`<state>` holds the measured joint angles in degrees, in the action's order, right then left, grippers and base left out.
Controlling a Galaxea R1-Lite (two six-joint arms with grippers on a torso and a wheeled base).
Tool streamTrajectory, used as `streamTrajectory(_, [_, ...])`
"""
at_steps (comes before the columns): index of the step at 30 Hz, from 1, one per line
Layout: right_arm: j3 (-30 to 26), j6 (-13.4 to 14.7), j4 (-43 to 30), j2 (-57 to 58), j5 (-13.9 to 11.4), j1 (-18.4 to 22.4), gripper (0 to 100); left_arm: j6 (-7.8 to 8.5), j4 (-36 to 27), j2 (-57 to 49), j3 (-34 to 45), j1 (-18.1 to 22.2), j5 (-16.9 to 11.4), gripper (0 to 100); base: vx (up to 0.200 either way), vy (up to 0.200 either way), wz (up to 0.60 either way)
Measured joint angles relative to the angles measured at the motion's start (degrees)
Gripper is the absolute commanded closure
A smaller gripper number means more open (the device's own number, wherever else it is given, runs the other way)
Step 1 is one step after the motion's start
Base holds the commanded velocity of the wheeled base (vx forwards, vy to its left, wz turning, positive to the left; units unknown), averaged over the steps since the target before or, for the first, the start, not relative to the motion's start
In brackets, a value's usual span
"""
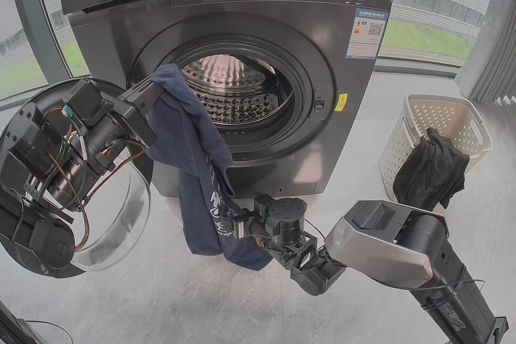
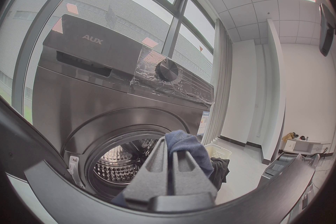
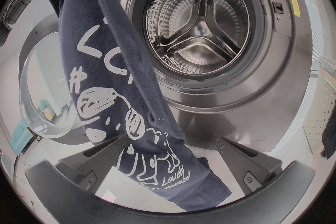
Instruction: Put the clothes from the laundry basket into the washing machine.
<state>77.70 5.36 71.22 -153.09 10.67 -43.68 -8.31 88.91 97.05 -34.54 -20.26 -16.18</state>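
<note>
A navy T-shirt with white print hangs in front of the washing machine's open drum, reaching down almost to the floor. My left gripper is shut on the shirt's top edge, at the left rim of the drum opening. Low down, my right gripper stands open at the shirt's lower part, and the cloth hangs between its spread fingers. On the floor to the right stands the white laundry basket, with a black garment draped over its front rim.
The machine's round glass door is swung open to the left, just beside my left arm. Pale floor lies bare in front of the machine and between it and the basket. Windows and a curtain stand behind.
</note>
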Motion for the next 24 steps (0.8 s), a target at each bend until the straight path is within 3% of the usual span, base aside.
streamTrajectory(19, [10.39, 0.32, -0.61, -3.80, 0.60, 1.87, 0, 0.06, 0.02, -0.17, 0.52, -0.63, -0.16, 100, 0.000, 0.000, 0.00])
streamTrajectory(20, [10.85, 0.33, -0.46, -4.02, 0.60, 1.93, 100, 0.06, 0.02, -0.17, 0.56, -0.71, -0.16, 100, 0.000, 0.000, 0.00])
streamTrajectory(24, [12.07, 0.35, 0.13, -4.60, 0.57, 2.12, 100, 0.16, -0.01, -0.06, 0.67, -0.85, -0.18, 100, 0.000, 0.000, 0.00])
